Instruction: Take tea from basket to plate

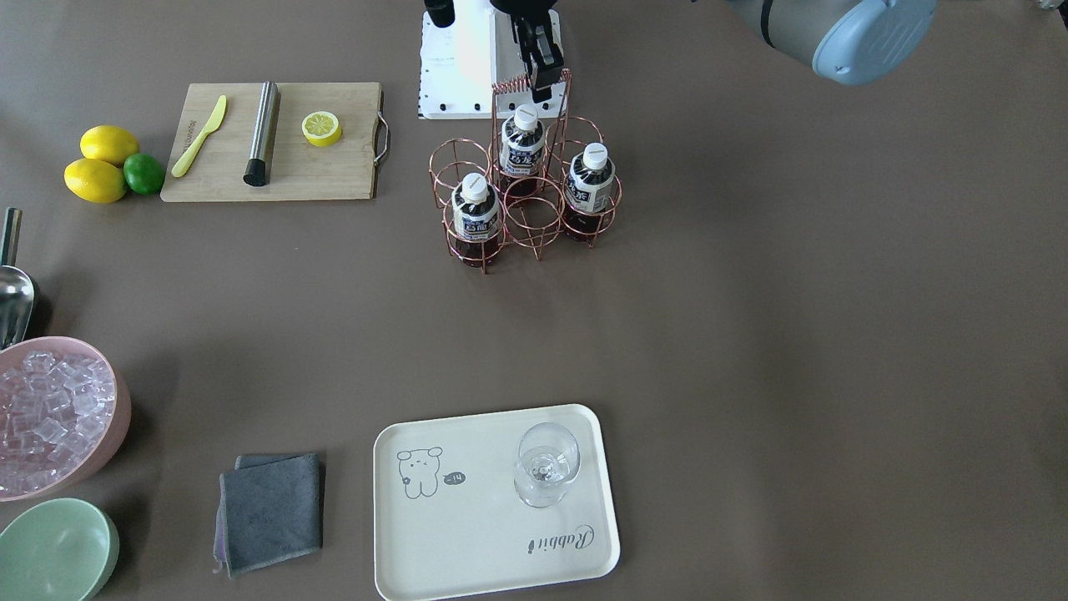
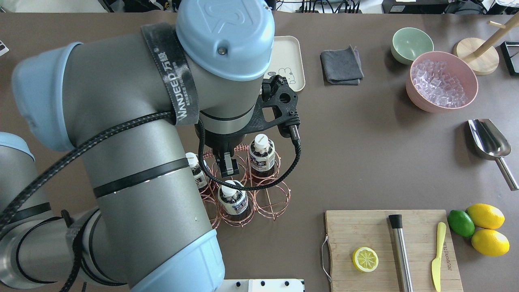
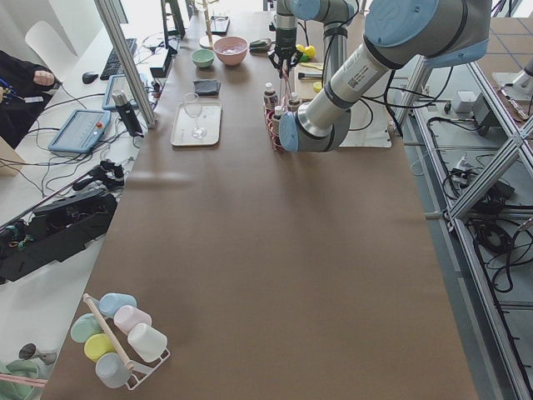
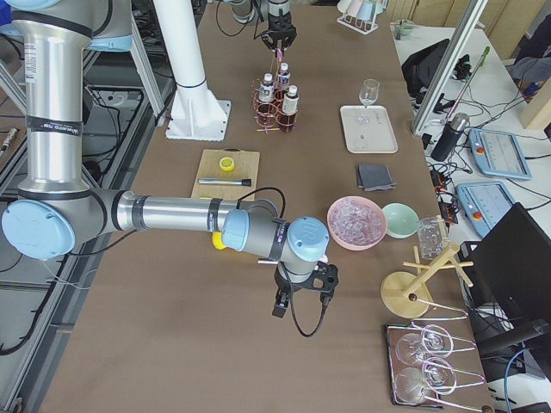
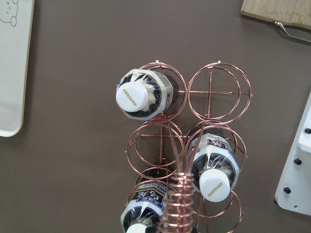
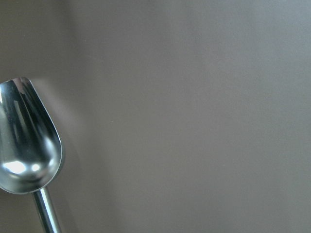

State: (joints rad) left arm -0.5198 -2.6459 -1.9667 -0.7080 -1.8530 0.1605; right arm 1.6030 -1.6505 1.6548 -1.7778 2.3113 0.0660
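Note:
Three tea bottles [image 1: 476, 209] [image 1: 523, 138] [image 1: 591, 179] with white caps stand upright in the rose-gold wire basket [image 1: 534, 221], mid-table. My left gripper [image 1: 538, 88] hangs over the basket's coiled handle, just above the rear bottle [image 2: 233, 198], fingers closed on the handle. The left wrist view looks straight down on the basket [image 5: 219, 90] and the bottle caps [image 5: 132, 94]. The cream plate [image 1: 467, 534] lies on the far side from me with a clear glass [image 1: 546, 463] on it. My right gripper [image 4: 301, 292] shows only in the exterior right view, so I cannot tell its state.
A wooden cutting board [image 1: 334, 171] holds a lemon half, a yellow knife and a steel muddler; lemons and a lime lie beside it. A pink bowl of ice [image 1: 50, 417], green bowl [image 1: 54, 551], grey cloth [image 1: 271, 509] and metal scoop [image 6: 26, 145] sit on my right.

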